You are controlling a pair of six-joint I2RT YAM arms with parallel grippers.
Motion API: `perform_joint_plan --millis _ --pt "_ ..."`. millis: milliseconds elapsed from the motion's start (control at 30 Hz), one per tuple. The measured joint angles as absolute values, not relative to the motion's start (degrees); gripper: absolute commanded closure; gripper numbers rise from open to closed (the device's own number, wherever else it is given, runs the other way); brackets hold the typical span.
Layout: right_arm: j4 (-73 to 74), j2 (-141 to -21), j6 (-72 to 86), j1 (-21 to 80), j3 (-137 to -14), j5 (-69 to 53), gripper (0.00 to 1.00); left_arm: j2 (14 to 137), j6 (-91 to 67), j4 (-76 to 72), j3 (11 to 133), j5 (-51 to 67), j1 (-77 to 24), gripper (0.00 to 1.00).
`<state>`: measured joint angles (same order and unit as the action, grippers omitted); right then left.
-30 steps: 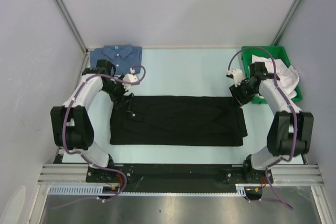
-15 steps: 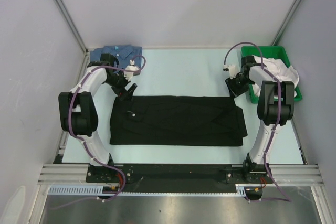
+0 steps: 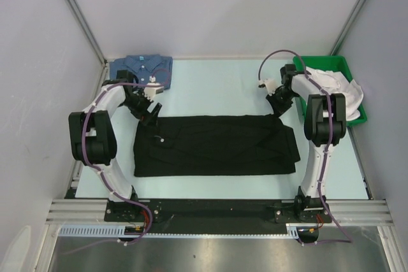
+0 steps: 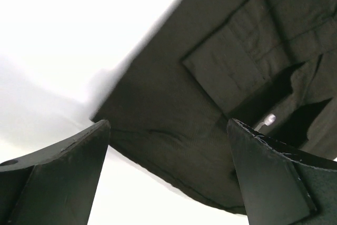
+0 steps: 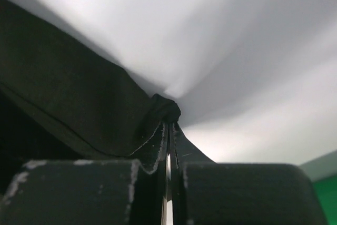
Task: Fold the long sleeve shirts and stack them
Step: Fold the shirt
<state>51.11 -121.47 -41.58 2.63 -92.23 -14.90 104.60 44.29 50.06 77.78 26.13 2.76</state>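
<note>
The black long sleeve shirt (image 3: 213, 146) lies folded into a wide rectangle in the middle of the table. The blue long sleeve shirt (image 3: 141, 67) rests folded at the back left corner. My left gripper (image 3: 152, 109) hovers at the black shirt's far left corner, jaws wide open. In the left wrist view that corner (image 4: 174, 151) shows between the spread fingers (image 4: 63, 177), untouched. My right gripper (image 3: 279, 107) is at the far right corner. In the right wrist view it (image 5: 168, 126) is shut, with a small bunch of black cloth (image 5: 166, 109) pinched at its tips.
A green bin (image 3: 359, 118) stands at the back right with white cloth (image 3: 338, 84) spilling over its rim, just right of my right arm. Grey walls close in on both sides and at the back.
My right gripper moved left from the bin's edge to the black shirt's far right corner and shut on it. The left arm straightened beside the far left corner, gripper still open.
</note>
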Motion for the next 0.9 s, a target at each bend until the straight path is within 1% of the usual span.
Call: perform_joint_plan --millis 67,267,433,533,833,900 --pt "50.11 -123.48 -41.28 3.29 -95.61 -13.34 1.00 104.57 43.05 49.34 77.78 26.17 3.31 0.02" --pt "41.10 -134.61 -39.83 5.96 -113.69 -7.09 1.00 102.28 39.24 45.91 75.64 26.09 4.49 0.01" --pt "29.56 -145.77 -39.42 10.44 -129.73 -2.24 1.00 99.33 37.30 44.47 73.80 25.63 4.71 0.02" --pt "21.96 -149.95 -39.70 13.58 -133.60 -0.58 1.00 98.67 36.86 44.45 73.08 25.63 4.71 0.03" --pt "-0.03 -153.71 -42.61 22.44 -133.91 -0.89 1.00 93.38 36.91 46.04 66.81 24.60 4.71 0.03" --pt "-4.27 -154.67 -43.59 23.90 -135.37 -0.86 0.98 92.05 36.91 46.17 65.49 24.38 4.71 0.03"
